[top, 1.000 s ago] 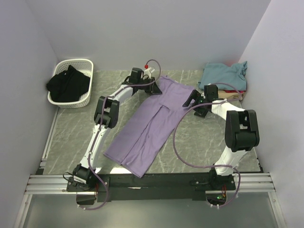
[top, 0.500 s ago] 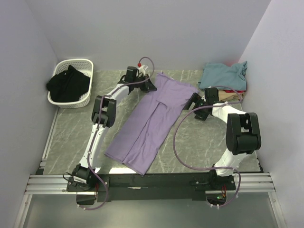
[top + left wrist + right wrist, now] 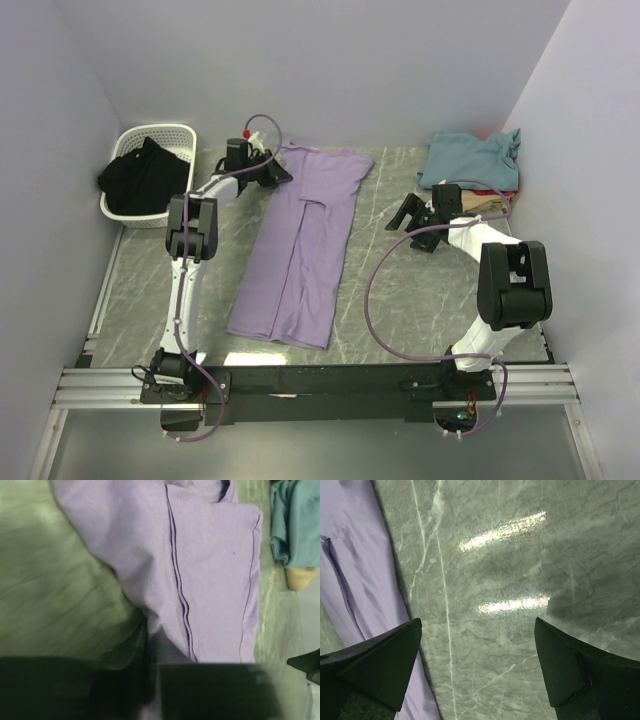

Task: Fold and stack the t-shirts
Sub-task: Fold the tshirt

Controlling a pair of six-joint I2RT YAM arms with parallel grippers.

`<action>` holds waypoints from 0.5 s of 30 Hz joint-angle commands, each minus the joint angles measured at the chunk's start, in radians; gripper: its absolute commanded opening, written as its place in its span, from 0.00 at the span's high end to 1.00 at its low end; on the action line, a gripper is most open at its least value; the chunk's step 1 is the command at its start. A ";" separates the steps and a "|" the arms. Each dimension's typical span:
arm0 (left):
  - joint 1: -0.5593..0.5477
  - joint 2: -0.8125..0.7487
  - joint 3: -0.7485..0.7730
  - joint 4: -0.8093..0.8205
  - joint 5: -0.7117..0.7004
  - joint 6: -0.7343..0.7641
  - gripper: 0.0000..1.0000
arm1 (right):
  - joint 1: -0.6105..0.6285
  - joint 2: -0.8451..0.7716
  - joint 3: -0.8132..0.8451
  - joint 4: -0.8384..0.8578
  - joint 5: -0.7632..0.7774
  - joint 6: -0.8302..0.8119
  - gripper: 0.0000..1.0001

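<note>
Left arm (image 3: 215, 187) is hanging outstretched, jaws pinching the lavender t-shirt (image 3: 300, 250)'s far corner; bent right arm (image 3: 510, 280) is hovering, jaws wide, empty.

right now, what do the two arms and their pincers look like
Both arms, left and right, have white links with bulky black joint housings. A thin mauve cable loops along each. The left pincer and right pincer are black, the right's fingers broad wedges. A small red dot sits near the left wrist.

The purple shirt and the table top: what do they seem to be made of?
Purple shirt: soft matte fabric, likely cotton knit; it creases and shows stitched seams. Table top: glossy, grey-green with pale veins and reflections; marble or printed imitation.
</note>
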 commanded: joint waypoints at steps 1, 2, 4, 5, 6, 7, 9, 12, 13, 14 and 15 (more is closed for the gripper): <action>0.024 -0.116 -0.094 0.042 -0.025 0.023 0.39 | -0.005 -0.033 0.010 0.007 0.000 -0.007 0.00; 0.025 -0.136 -0.118 0.049 -0.014 0.023 0.23 | -0.005 -0.032 0.007 0.011 -0.001 -0.007 0.00; 0.024 -0.159 -0.146 0.087 0.002 0.029 0.06 | -0.005 -0.026 0.004 0.015 -0.010 -0.007 0.00; 0.024 -0.185 -0.172 0.104 0.010 0.032 0.05 | -0.004 -0.022 0.006 0.018 -0.012 -0.009 0.00; 0.024 -0.199 -0.183 0.119 0.010 0.034 0.02 | -0.005 -0.021 0.006 0.019 -0.015 -0.010 0.00; 0.024 -0.211 -0.190 0.148 0.010 0.032 0.01 | -0.005 -0.013 0.007 0.019 -0.021 -0.009 0.00; 0.024 -0.237 -0.193 0.184 0.021 0.023 0.01 | -0.005 -0.010 0.007 0.024 -0.024 -0.010 0.00; 0.019 -0.211 -0.114 0.227 0.091 -0.021 0.01 | -0.005 0.005 0.015 0.027 -0.032 -0.010 0.00; 0.018 -0.175 -0.080 0.227 0.131 -0.037 0.01 | -0.005 0.008 0.016 0.030 -0.035 -0.010 0.00; 0.013 -0.153 -0.012 0.228 0.151 -0.069 0.01 | -0.005 0.013 0.019 0.031 -0.040 -0.012 0.00; 0.010 -0.133 0.016 0.240 0.174 -0.089 0.01 | -0.005 0.024 0.023 0.031 -0.043 -0.010 0.00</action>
